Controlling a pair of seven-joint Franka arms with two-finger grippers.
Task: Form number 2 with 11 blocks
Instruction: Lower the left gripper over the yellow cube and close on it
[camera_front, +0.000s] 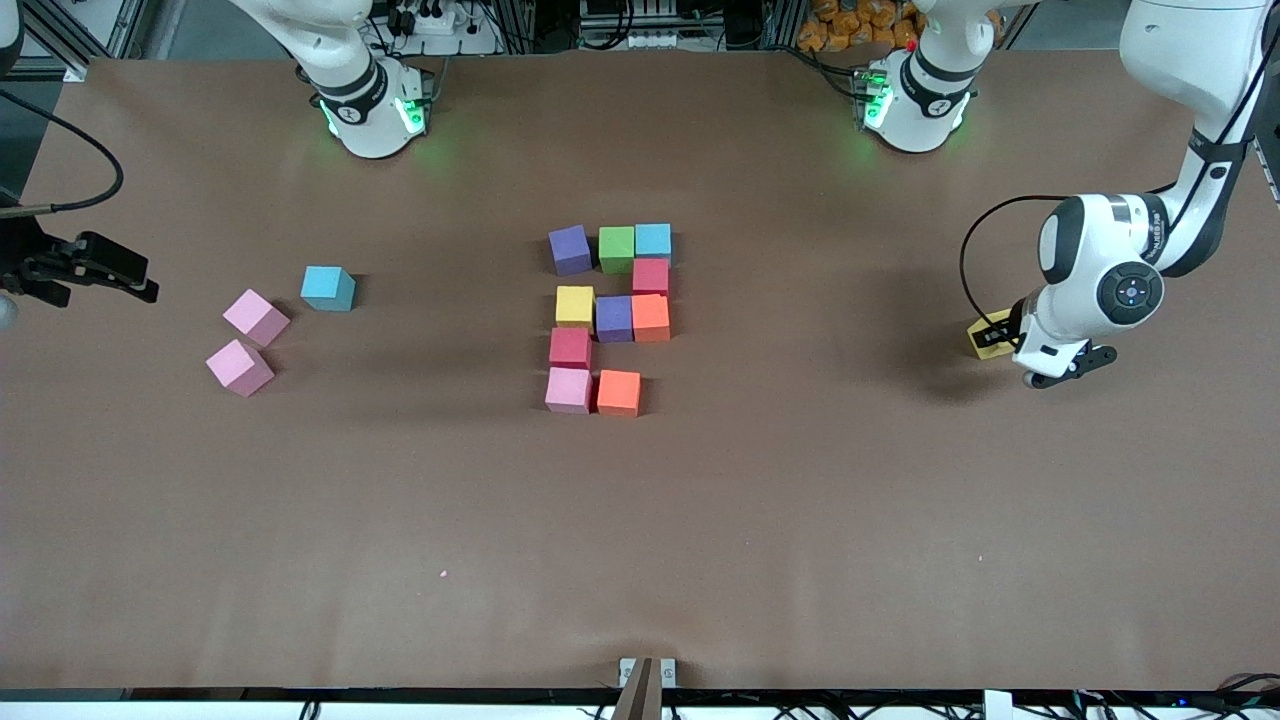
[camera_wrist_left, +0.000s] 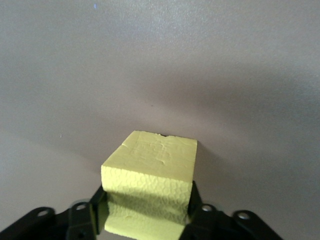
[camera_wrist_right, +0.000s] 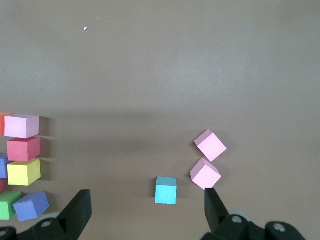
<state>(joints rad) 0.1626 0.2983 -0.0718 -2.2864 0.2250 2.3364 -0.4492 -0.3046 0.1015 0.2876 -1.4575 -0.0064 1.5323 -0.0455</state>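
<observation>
A brown bench (camera_front: 800, 500) is carrying 10 blocks (camera_front: 610, 318) near its middle, already forming most of a 2. The last piece, a yellow block (camera_front: 990, 335), is sitting near the edge at the left arm's end, where the left gripper (camera_wrist_left: 146, 220) is closing its fingers (camera_wrist_left: 82, 220) on it (they are hugging both sides). The right gripper (camera_wrist_right: 145, 210) is waiting with fingers spread wide, holding nothing, over 3 spare cubes (camera_front: 270, 325) at the right arm's end. Cables and metal framing are lining the edge by the robots' bases.
</observation>
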